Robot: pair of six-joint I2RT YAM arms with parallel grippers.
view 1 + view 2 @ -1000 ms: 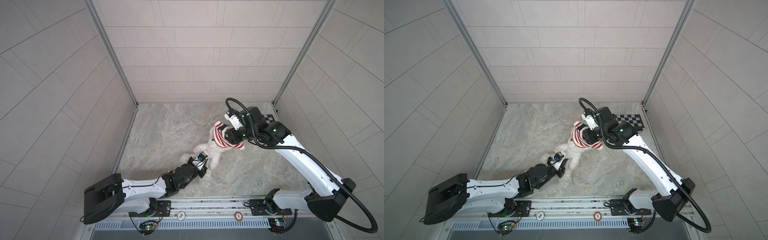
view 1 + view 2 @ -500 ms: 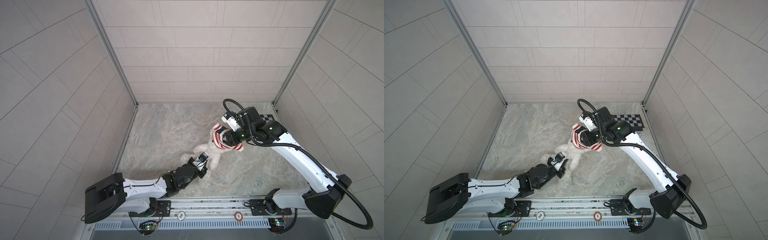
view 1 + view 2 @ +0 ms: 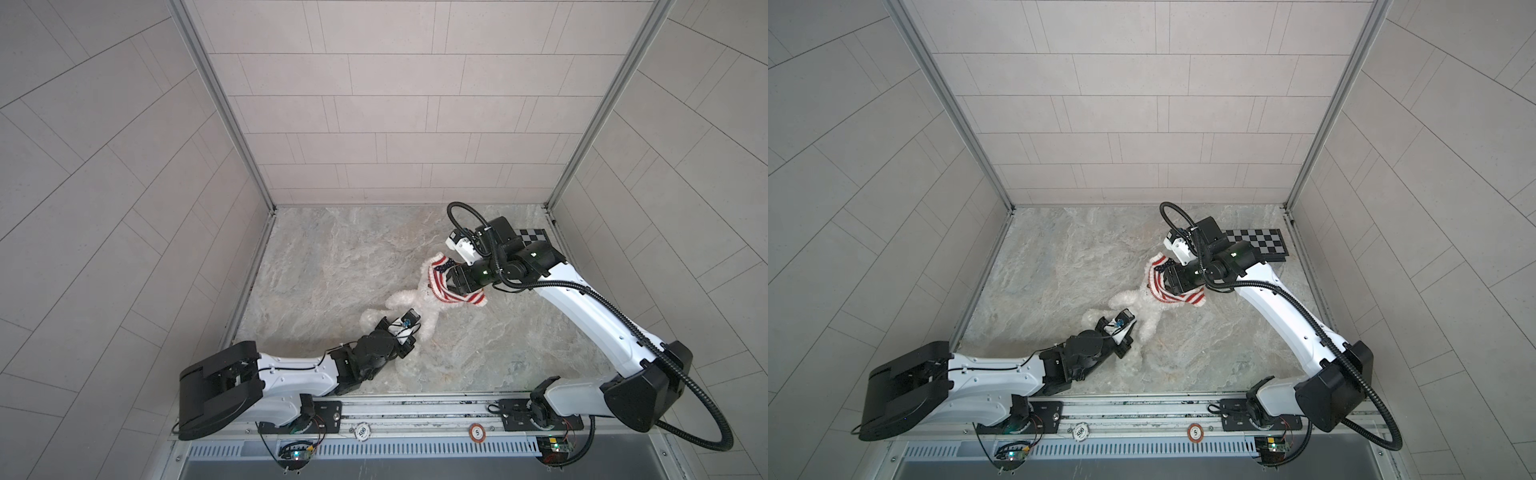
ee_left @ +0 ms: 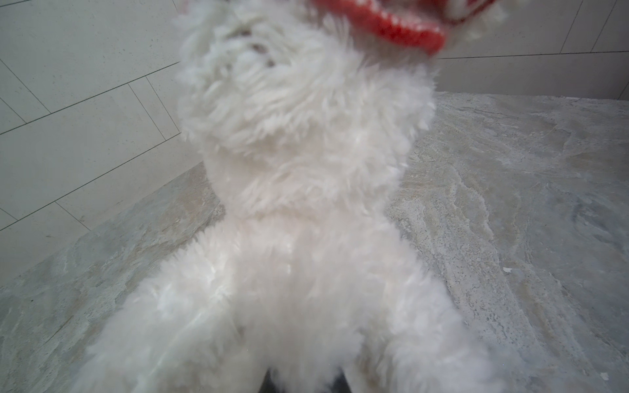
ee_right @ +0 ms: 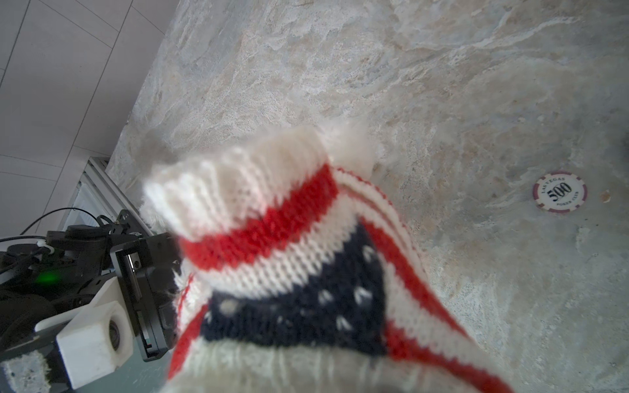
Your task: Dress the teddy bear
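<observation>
**A:** Where is the teddy bear?

**B:** The teddy bear [image 3: 417,297] lies on a slant near the middle of the table [image 3: 332,257]. Its legs point toward 7 o'clock and its top end toward 2 o'clock.

**A:** Is anything inside anything?

**B:** The sweater [image 3: 441,286] is pulled over the bear's top end. It is knit in red and white stripes, with a navy patch flecked white and a white ribbed collar. The bear's body and legs are bare fur.

**A:** And the tools?

**B:** The left tool [image 3: 412,337] comes in from 7 o'clock and is closed on the fur between the bear's legs. The right tool [image 3: 449,279] comes in from 3 o'clock and is at the sweater. The knit hides its fingers, so I cannot tell whether it is open or gripping.

**A:** Any writing?

**B:** In the right wrist view a poker chip [image 5: 560,192] lies on the table and reads "LAS VEGAS 500 POKER CLUB". On the front rail [image 3: 415,409] at 6 o'clock, a white chip [image 3: 362,432] reads "500" and a red chip [image 3: 477,432] reads "5". A checkerboard [image 3: 1258,245] lies at the 2 o'clock corner.
</observation>
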